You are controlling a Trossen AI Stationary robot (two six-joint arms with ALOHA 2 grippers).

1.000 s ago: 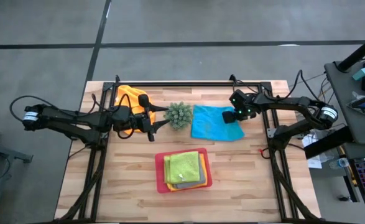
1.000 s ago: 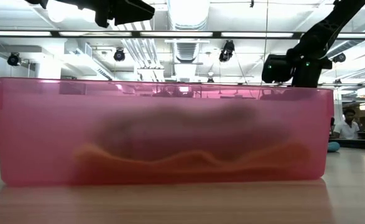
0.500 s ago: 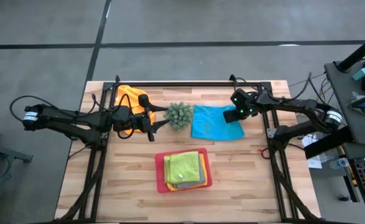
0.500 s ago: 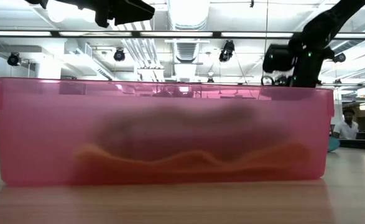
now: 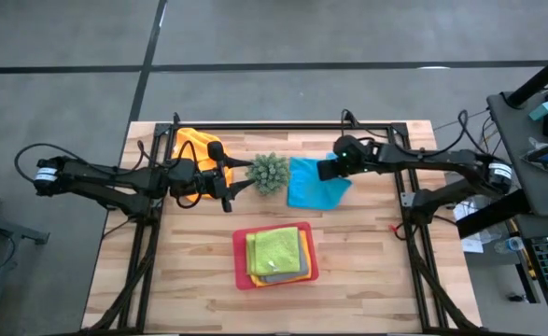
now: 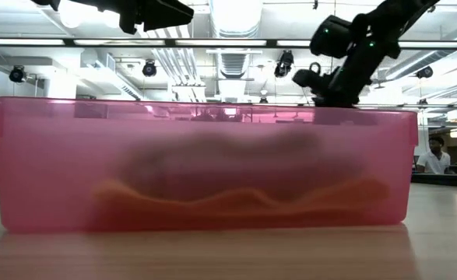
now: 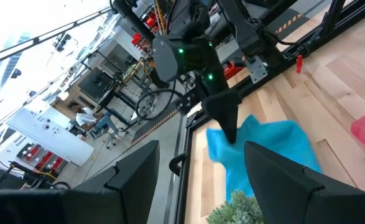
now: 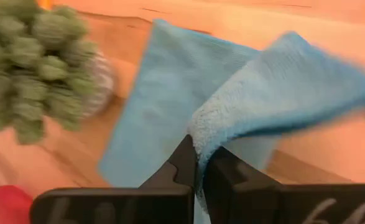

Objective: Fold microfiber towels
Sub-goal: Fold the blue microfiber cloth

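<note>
— Where's the right hand [image 5: 324, 170] sitting?
— Over the far middle of the bench [image 5: 367, 271]; its fingers [image 8: 188, 163] are pinching an edge of the light blue towel [image 5: 313, 184] and holding that edge up off the wood, with the rest of the cloth lying flat beneath; the spiky green plant [image 5: 268, 173] is standing just to the left of it.
— And the left hand [image 5: 225, 177]?
— It's hanging to the left of the plant, fingers [image 7: 130, 177] spread and holding nothing; the orange towel [image 5: 193, 147] is lying crumpled at the far left beside that arm.
— The other towels?
— They're lying stacked in the pink tray [image 5: 240, 265] at the near middle; the lime green towel [image 5: 275, 250] is on top, with orange and grey edges showing under it.
</note>
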